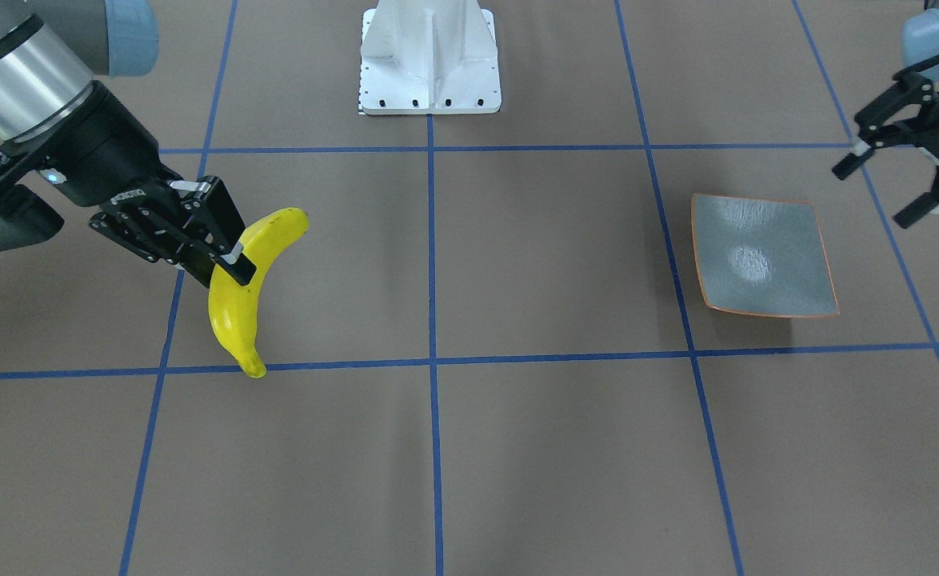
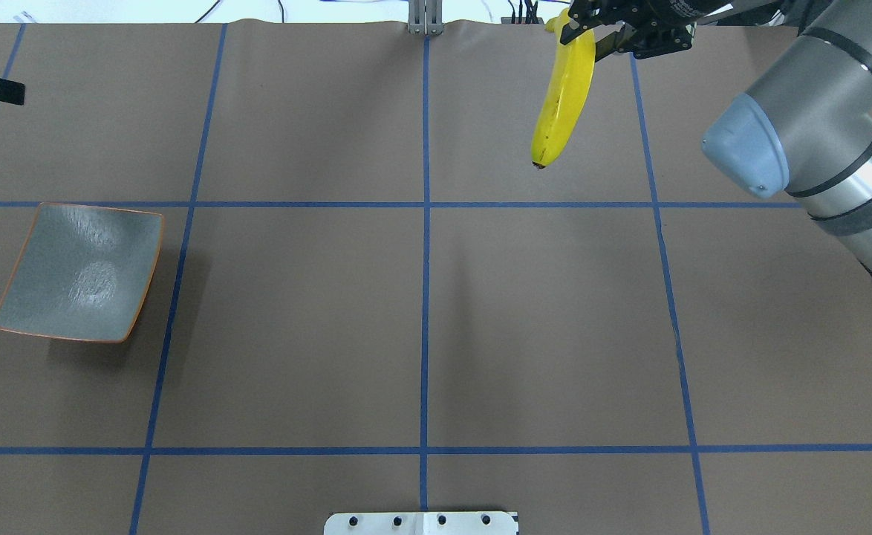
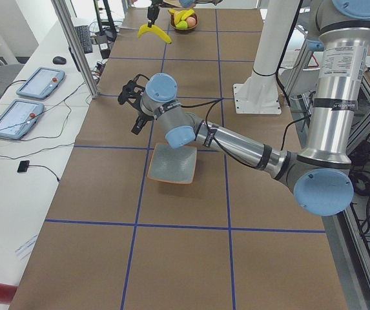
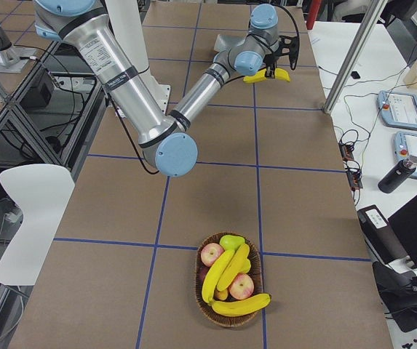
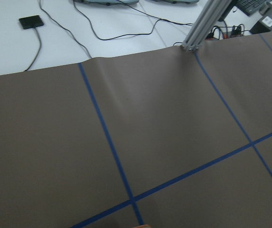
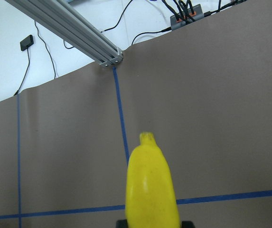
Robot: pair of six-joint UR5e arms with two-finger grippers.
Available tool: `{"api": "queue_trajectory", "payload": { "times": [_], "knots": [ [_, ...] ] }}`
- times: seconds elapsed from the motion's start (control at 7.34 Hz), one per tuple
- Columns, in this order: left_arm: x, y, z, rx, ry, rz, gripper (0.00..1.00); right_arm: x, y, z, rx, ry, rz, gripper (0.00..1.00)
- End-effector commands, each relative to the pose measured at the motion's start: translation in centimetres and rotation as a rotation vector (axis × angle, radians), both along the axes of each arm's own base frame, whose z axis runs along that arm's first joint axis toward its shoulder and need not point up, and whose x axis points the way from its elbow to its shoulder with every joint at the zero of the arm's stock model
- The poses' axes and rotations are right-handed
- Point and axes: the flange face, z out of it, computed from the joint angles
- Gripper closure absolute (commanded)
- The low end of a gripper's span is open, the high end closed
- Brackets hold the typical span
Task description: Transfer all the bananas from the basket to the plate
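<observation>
Brown paper covers the surface (image 1: 517,448), ruled by blue tape (image 1: 431,240). The right hand (image 1: 225,258) pinches a banana (image 1: 232,316) toward its upper end. The fruit hangs tip-down close to the surface's edge farthest from the robot's base. The left hand (image 1: 877,192) is spread and hovers near the plate (image 1: 789,240), which lies bare and well apart from the banana across open paper. More bananas (image 4: 221,275) lie in the basket (image 4: 224,322) at the robot's right end.

Crops and occlusions.
Black two-finger left gripper (image 1: 876,192) runs off frame edges, front and overhead; black right gripper (image 2: 584,37) cropped at overhead top; glossy yellow curved banana (image 6: 151,190) cut at wrist-view bottom.
</observation>
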Motion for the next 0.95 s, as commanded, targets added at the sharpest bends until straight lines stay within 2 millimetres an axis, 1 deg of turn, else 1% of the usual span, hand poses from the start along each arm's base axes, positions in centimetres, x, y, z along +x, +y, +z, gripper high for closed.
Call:
{"api": "queue_trajectory", "payload": {
  "times": [0.0,0.14,0.27,0.41,0.54,0.68,0.82],
  "knots": [
    [7.9,0.1,-9.5,-0.060,0.155,0.058,0.00,-2.1,0.9,-3.9,0.003,-0.052,0.014,1.00],
    [11.6,0.6,-12.6,-0.076,0.201,0.057,0.00,-3.0,1.2,-4.7,0.017,-0.053,0.016,1.00],
    [15.4,1.7,-15.4,-0.083,0.251,0.052,0.00,-3.6,1.6,-5.1,0.012,-0.060,0.012,1.00],
    [19.4,3.4,-17.2,-0.086,0.282,0.065,0.00,-4.1,2.0,-6.4,-0.005,-0.084,0.014,1.00],
    [22.7,5.5,-18.3,-0.077,0.301,0.114,0.00,-4.8,2.6,-7.5,0.004,-0.094,0.005,1.00],
    [24.0,6.8,-19.2,-0.061,0.321,0.148,0.00,-5.6,3.1,-8.1,0.009,-0.098,-0.010,1.00],
    [24.6,7.5,-20.1,-0.042,0.340,0.169,0.00,-6.4,3.6,-8.4,0.012,-0.101,-0.024,1.00]
  ]
}}
